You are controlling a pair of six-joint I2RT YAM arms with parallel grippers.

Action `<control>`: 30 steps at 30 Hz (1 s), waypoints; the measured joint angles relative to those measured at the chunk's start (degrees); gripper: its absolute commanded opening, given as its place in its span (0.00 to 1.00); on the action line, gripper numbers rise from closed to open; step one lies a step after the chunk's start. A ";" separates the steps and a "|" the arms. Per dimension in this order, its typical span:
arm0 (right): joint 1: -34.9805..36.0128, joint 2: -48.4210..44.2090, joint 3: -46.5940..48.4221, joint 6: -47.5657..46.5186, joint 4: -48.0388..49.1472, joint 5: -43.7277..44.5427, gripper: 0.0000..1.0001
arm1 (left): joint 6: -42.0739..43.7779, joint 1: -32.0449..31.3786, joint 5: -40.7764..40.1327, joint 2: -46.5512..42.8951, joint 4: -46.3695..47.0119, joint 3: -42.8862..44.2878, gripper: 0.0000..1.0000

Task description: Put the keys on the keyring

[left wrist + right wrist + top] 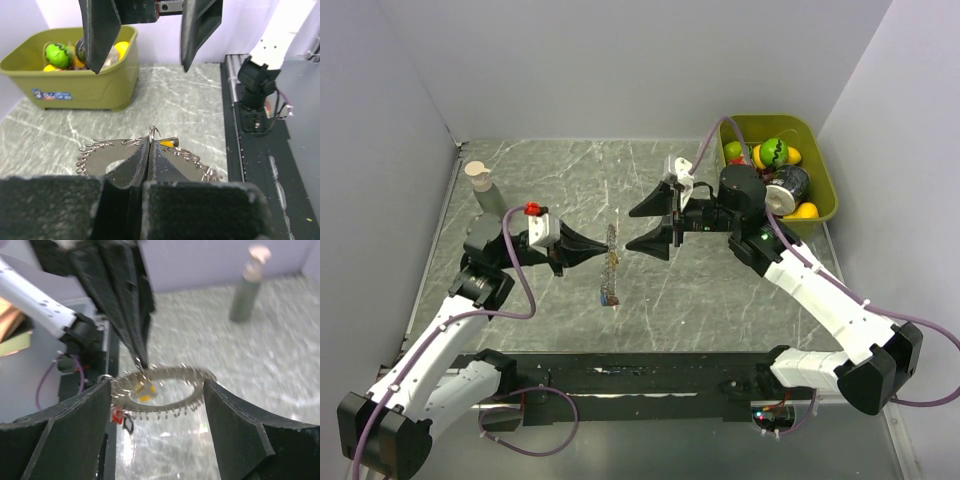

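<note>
Where the left tool (150, 144) presses its fingers together, it pinches the rim of the keyring (97, 154), which hangs clear of the counter (540, 180) between the two arms. The right tool (633, 229) stands spread, both fingers still short of the ring. A yellow-headed key (145, 390) and a red tag (117, 415) show at the ring. The olive bin (90, 85) in the far right corner holds toy fruit (56, 54) and a can (786, 186); its blue sticker (51, 93) cannot be read. A grey bottle (485, 190) stands far left.
</note>
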 measured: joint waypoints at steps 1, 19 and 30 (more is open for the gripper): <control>0.00 -0.11 0.00 0.35 1.31 -1.60 0.77 | -0.57 0.00 0.50 0.00 0.94 -0.17 0.01; 0.57 4.24 0.24 7.61 6.56 -11.21 0.48 | -8.48 -2.86 2.60 1.92 11.98 -0.48 0.01; 1.36 4.26 0.24 7.74 5.97 -10.62 0.37 | -9.77 -3.37 1.36 2.47 14.73 -0.48 0.01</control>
